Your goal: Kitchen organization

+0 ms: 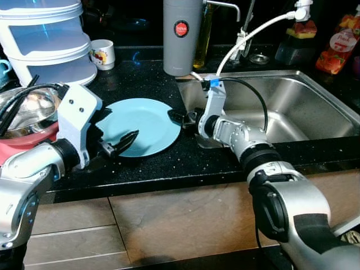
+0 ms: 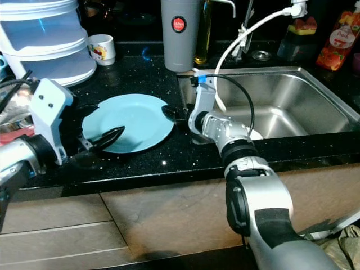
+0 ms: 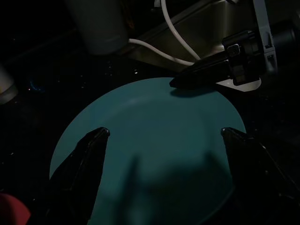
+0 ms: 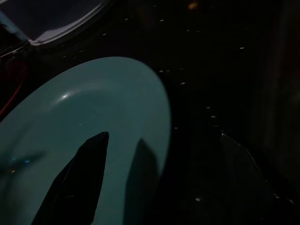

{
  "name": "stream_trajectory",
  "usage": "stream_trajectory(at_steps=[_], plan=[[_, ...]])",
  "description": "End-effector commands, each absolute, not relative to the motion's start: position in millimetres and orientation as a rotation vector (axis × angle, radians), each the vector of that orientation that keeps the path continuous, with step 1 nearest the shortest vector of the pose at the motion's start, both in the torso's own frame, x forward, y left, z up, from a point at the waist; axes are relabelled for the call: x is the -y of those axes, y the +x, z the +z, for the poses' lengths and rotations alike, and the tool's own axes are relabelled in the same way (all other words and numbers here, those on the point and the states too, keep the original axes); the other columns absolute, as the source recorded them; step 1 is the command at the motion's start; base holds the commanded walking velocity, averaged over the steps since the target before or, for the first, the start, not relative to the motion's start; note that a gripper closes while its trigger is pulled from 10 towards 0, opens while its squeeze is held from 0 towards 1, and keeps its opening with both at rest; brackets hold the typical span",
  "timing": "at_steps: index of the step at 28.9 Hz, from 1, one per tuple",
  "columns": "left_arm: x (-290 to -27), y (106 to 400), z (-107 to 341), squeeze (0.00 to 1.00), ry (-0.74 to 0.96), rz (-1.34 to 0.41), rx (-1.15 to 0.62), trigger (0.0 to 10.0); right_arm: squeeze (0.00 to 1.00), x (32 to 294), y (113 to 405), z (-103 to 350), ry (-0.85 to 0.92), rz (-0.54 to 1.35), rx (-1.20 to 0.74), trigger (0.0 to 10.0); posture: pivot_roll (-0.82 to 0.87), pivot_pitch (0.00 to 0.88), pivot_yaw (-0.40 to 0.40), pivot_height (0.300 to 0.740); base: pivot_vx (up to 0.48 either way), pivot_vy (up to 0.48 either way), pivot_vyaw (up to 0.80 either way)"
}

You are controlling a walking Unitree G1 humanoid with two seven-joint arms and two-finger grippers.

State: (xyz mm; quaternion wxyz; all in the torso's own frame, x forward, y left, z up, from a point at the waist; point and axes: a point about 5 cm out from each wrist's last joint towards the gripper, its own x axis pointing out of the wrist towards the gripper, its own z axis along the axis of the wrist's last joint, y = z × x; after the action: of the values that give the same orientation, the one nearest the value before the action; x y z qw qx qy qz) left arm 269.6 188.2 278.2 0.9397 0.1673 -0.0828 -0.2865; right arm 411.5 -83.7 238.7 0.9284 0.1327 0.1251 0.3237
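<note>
Plate, light blue, lies flat on the black speckled table just beside the sink, caught between both grippers

Left gripper: jaws released and spread wide, one finger over the plate's near rim and the other off toward its far side, so the plate sits inside the gap. Reads as a straddle ahead of a pinch, nothing gripped yet

Right gripper: jaws also released. One finger lies over the plate's sink-side edge, the other over bare table beyond the rim. Likely moving in to take the plate by that edge while the left side stays still and open; this is a judgement

Flat plate on a hard table offers no lip to get under, which would explain two arms on one thing

Beyond the jaws: grey flask, mug, stacked white containers. None touched
</note>
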Motion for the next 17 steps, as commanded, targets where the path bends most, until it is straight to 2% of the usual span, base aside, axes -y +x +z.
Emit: stream_trajectory(at_steps=[1, 14, 15, 16, 17], plan=[[-192, 267, 280, 0.00, 0.345, -0.578, 0.163, 10.0, 0.00, 78, 408, 230, 0.280, 0.702, -0.301, 10.0, 0.14, 0.103, -0.029, 0.740, 0.000, 0.000, 0.00], [-192, 266, 280, 0.00, 0.344, -0.579, 0.159, 10.0, 0.00, 55, 394, 218, 0.276, 0.857, -0.381, 10.0, 0.14, 0.096, -0.029, 0.740, 0.000, 0.000, 0.00], [-190, 266, 279, 0.00, 0.342, -0.591, 0.152, 10.0, 0.00, 52, 392, 216, 0.275, 0.865, -0.395, 3.8, 0.14, 0.091, -0.029, 0.740, 0.000, 0.000, 0.00], [-189, 265, 278, 0.00, 0.341, -0.597, 0.147, 10.0, 0.00, 52, 391, 215, 0.276, 0.865, -0.400, 3.8, 0.14, 0.091, -0.029, 0.740, 0.000, 0.000, 0.00], [-188, 265, 276, 0.00, 0.341, -0.603, 0.141, 10.0, 0.00, 52, 392, 213, 0.283, 0.853, -0.407, 0.0, 0.14, 0.089, -0.028, 0.740, 0.000, 0.000, 0.00]])
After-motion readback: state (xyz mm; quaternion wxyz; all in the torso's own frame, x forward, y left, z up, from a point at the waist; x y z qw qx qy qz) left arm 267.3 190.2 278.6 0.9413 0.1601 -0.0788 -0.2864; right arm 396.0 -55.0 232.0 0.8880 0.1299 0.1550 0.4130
